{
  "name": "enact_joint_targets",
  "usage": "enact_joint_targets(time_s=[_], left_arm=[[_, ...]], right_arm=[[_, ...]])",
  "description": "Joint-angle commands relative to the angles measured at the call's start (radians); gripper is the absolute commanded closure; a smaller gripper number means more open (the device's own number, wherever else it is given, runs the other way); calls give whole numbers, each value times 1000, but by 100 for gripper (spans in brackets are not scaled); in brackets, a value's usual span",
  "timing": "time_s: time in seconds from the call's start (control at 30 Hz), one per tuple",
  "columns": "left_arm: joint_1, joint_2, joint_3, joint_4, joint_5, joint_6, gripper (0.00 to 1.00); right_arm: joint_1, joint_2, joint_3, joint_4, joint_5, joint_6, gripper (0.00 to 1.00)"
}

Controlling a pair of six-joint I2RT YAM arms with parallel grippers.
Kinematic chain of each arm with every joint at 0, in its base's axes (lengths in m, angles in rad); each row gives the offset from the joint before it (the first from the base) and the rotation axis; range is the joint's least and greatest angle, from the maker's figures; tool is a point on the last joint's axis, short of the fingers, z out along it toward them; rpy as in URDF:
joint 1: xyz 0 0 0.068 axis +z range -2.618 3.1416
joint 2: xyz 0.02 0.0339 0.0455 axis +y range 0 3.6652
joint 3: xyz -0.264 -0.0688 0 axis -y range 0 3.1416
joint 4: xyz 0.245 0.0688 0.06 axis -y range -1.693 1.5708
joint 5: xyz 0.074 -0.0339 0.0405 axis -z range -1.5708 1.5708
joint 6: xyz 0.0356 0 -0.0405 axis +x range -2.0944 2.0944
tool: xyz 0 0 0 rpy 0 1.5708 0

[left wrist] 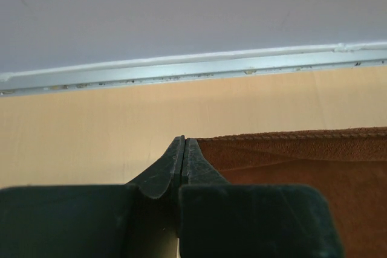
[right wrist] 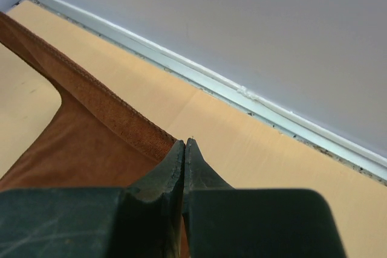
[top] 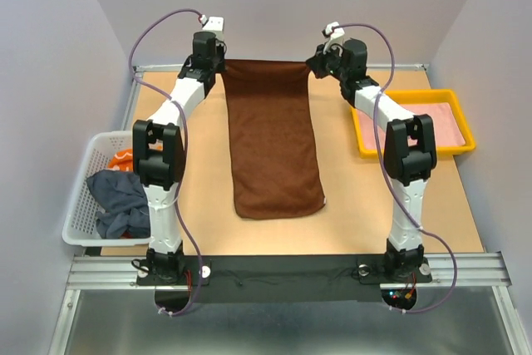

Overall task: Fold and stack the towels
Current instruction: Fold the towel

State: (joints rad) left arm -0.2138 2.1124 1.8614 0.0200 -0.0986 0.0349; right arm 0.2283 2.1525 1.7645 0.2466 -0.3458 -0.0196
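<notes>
My left gripper [left wrist: 184, 149] and right gripper [right wrist: 185, 149], each pinched shut on a far corner, stretch the reddish-brown towel [top: 274, 139]; its length runs toward the table's [top: 374, 205] near edge.

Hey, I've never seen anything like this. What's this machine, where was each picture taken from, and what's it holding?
Two robot arms stand on a table. One picture looks down from above; the others come from wrist cameras looking along the fingers. The left gripper and right gripper are each shut on a far corner of the brown towel, whose near part lies on the table. A white basket holds a dark blue cloth and an orange cloth; a yellow tray holds a pink cloth.
</notes>
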Motion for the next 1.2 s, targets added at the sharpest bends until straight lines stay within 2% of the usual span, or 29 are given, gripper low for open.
enact_joint_targets(time_s=[0.0,0.23,0.63,0.9,1.17], left_arm=[[36,-48,30,101,-23,-3,100],[36,-83,-48,109,49,13,100],[36,-304,-263,97,79,-7,100],[33,-416,-387,20,158,-30,100],[13,-535,-531,-57,181,-119,100]], right_arm=[[-26,-6,40,146,-16,-34,100],[-26,-32,-52,163,-16,-85,99],[-26,-229,-275,152,13,-109,100],[-24,-348,-387,66,7,-92,100],[-26,-493,-545,16,5,-56,100]])
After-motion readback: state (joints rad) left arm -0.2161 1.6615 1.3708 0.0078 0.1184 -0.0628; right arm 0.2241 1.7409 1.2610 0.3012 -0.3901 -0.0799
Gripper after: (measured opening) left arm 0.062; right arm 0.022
